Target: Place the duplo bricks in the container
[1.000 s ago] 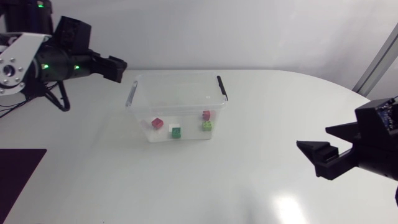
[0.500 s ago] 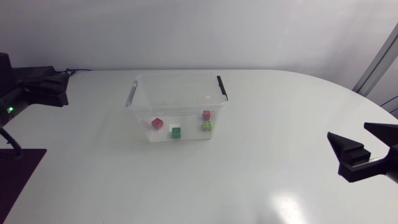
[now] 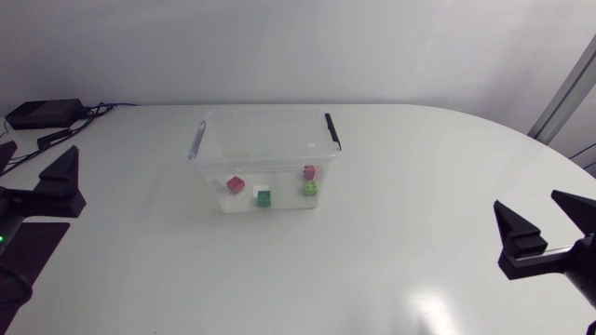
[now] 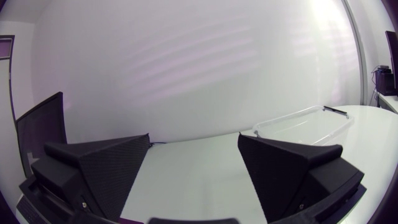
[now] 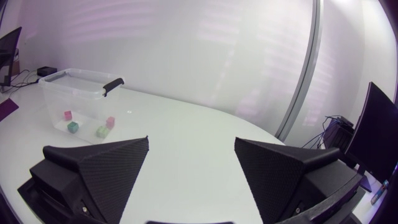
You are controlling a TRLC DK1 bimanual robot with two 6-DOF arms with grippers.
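A clear plastic container [image 3: 265, 154] with black handle clips stands at the middle of the table. Inside it lie a red brick [image 3: 236, 184], a green brick [image 3: 264, 197] with a white one just behind it, a pink-red brick [image 3: 308, 172] and a lime brick [image 3: 309, 188]. My left gripper [image 3: 58, 191] sits at the table's left edge, far from the container; its wrist view shows it [image 4: 193, 168] open and empty, container [image 4: 308, 124] ahead. My right gripper [image 3: 549, 231] is at the right edge, open and empty [image 5: 191, 168], with the container [image 5: 78, 90] far ahead.
A black box with cables [image 3: 42, 113] lies at the back left corner. A dark mat [image 3: 33, 249] covers the table's left front edge. Bare white tabletop [image 3: 391, 233] surrounds the container on all sides.
My left arm has pulled back from beside the container's back left corner to the left edge. My right gripper has drawn back to the right edge. The bricks have not moved.
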